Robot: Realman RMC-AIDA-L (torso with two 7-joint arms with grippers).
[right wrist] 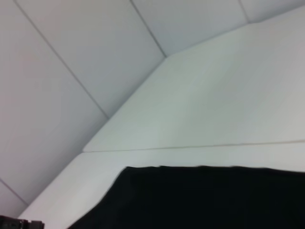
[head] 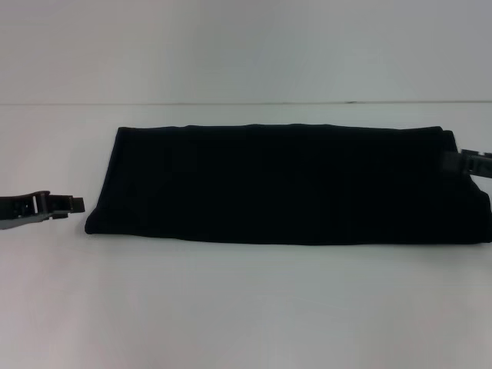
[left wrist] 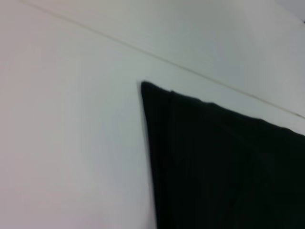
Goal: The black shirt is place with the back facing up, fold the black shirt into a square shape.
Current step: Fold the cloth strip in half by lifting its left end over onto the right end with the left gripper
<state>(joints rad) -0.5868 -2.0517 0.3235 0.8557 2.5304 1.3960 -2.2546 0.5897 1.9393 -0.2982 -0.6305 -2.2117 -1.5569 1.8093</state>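
Black shirt (head: 288, 184) is seen folded into a long flat band lying across the white tabletop (head: 231, 307), stretched from left of centre to the right edge, nearer the far edge than the near one. No lettering is shown on its upper face. The left hand (head: 73, 204) is held low near the left edge, just beside the band's near-left corner and apart from it; its fingertips appear drawn together with nothing between them. The right hand (head: 465, 163) is placed at the band's right end, over the fabric; whether it is open or has hold of the cloth cannot be told.
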